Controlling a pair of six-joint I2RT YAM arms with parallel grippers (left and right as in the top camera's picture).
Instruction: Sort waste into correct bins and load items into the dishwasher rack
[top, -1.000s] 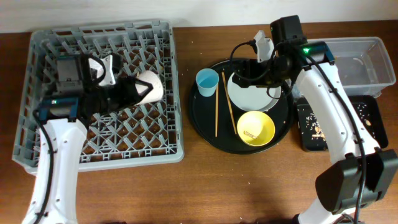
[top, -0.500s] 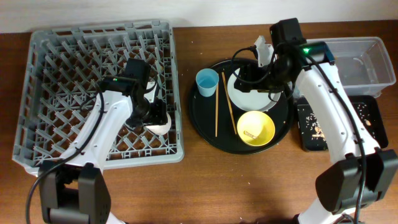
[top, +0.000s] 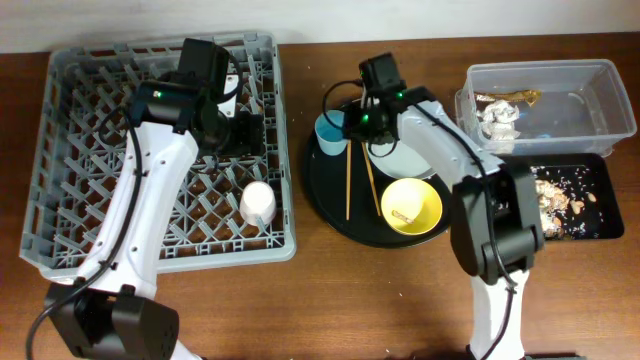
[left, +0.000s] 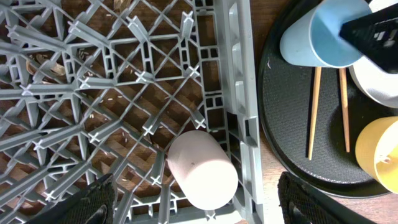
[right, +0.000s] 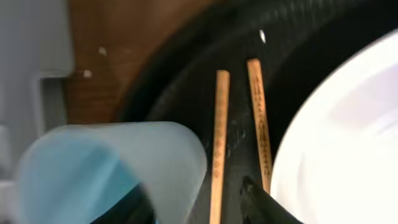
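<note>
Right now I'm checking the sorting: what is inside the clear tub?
A crumpled white tissue and a brown-gold wrapper lie in the clear tub; anything beneath them is hidden.

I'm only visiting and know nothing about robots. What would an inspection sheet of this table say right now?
Surface: brown wooden table.
Job's things: pink cup in the dishwasher rack; blue cup, chopsticks, plate and yellow bowl on the round black tray; tissue and wrapper in the clear tub; food scraps in the black tray.
Clutter: crumbs under the rack grid.
Grippers: left gripper open above the pink cup; right gripper partly closed over the chopsticks.
Cables: black cable looping off the right arm.
Surroundings: pale wall behind.
</note>
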